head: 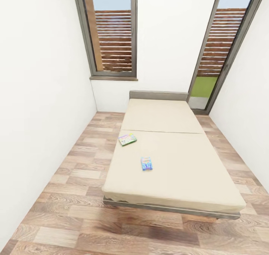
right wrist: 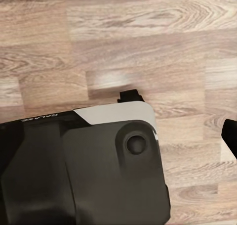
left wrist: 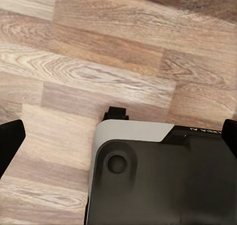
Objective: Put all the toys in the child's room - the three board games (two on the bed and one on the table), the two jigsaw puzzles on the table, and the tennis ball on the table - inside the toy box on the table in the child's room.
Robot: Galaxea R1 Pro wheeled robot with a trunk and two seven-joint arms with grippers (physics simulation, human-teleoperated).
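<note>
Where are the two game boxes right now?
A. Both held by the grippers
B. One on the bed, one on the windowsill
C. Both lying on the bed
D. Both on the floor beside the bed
C: the green-pink box and the smaller blue box both lie flat on the beige bed, apart from each other, toward its left side.

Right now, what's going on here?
Nothing is being handled. The robot faces the bed, where two board games lie apart on the mattress: a green-pink one near the left edge and a smaller blue one nearer the foot. Both wrist cameras look down at wood-plank floor and the robot's own base.
</note>
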